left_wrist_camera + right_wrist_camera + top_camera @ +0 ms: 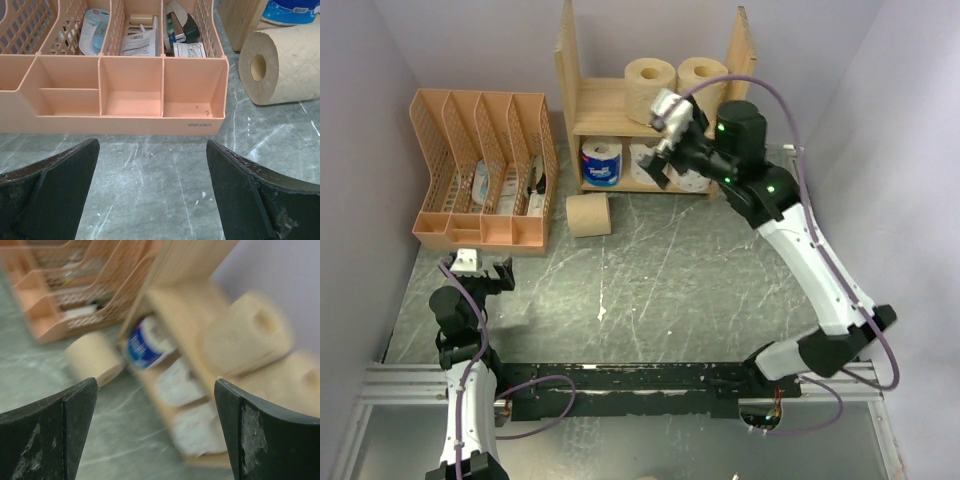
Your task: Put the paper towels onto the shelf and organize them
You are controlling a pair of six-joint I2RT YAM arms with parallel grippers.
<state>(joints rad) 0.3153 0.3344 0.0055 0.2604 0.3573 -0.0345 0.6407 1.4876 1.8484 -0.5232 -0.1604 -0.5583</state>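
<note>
The wooden shelf (582, 95) stands at the back of the table. Two tan paper towels (650, 85) (703, 78) lie on its upper tier. Its lower tier holds a blue-and-white roll (601, 162) and two white rolls (642, 158), the right one partly hidden by my right gripper (660, 170). That gripper hovers open and empty high above the table; its wrist view is blurred, with the white rolls (180, 382) between its fingers. A third tan roll (588, 215) (280, 65) lies on its side on the table. My left gripper (480, 275) (152, 145) is open and empty, low over the table.
A peach mesh file organizer (480, 225) (120, 125) with small items in its slots stands left of the shelf, directly ahead of the left gripper. Walls close in the table on the left, back and right.
</note>
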